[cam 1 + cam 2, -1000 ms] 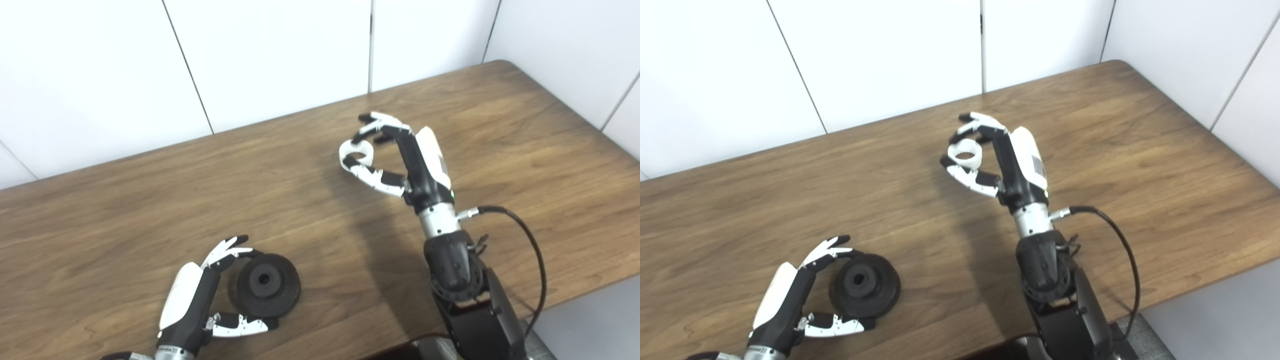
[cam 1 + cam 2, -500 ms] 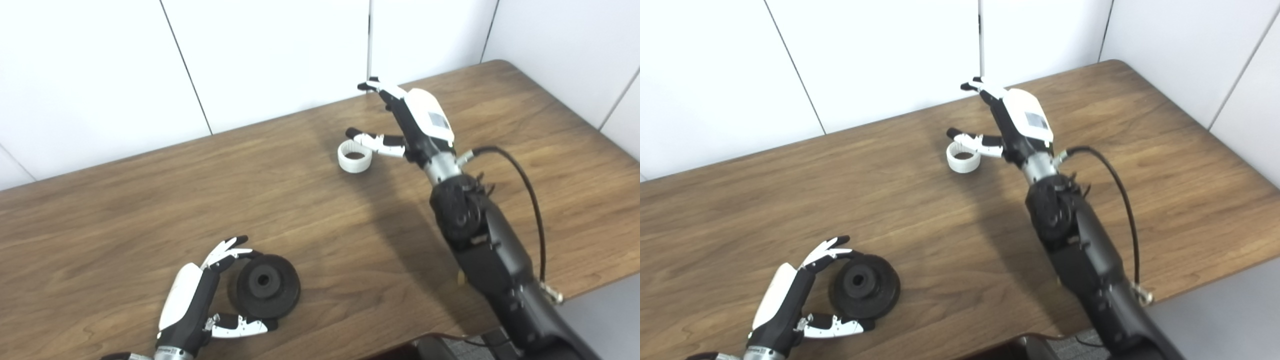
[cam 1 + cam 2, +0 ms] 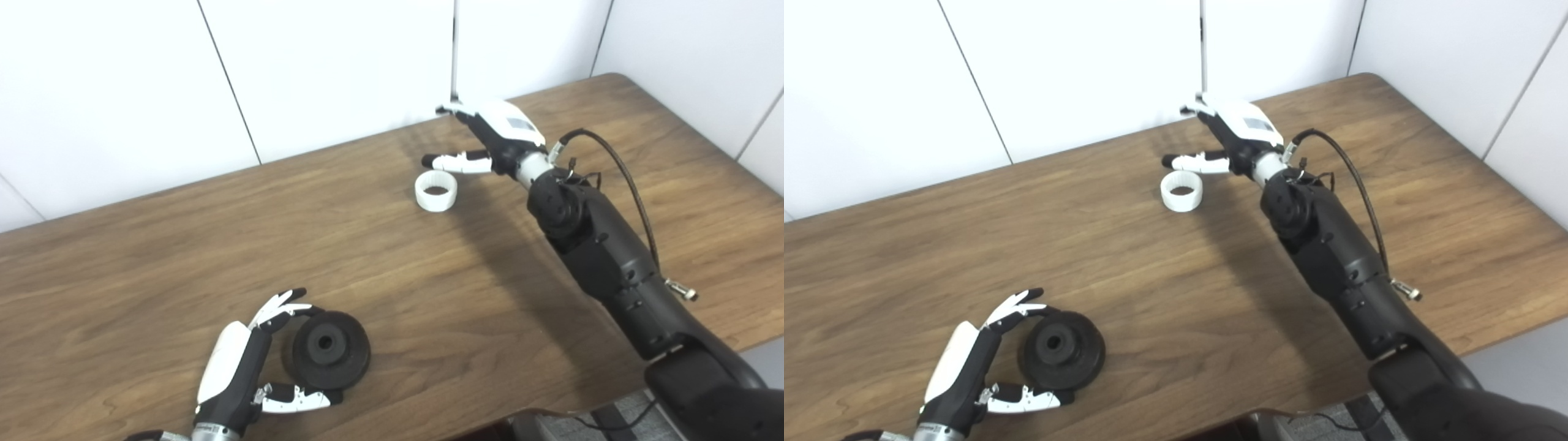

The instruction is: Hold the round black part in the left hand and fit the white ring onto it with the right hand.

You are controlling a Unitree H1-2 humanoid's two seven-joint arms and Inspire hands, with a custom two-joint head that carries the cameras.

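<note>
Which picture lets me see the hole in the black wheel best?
The left eye view: the black wheel looks slightly bigger there, and its middle hole faces the camera. The right eye view shows the same wheel and hole, a little smaller.

left hand [image 3: 245,373]: near left, fingers curled, thumb out | right hand [image 3: 490,138]: far, arm stretched out, fingers spread

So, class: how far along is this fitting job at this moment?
Nothing is fitted yet. The left hand cups the round black part, which rests on the table. The white ring lies alone on the table, just beside the open right hand. Left to do: grasp the ring, carry it over, and fit it on.
</note>
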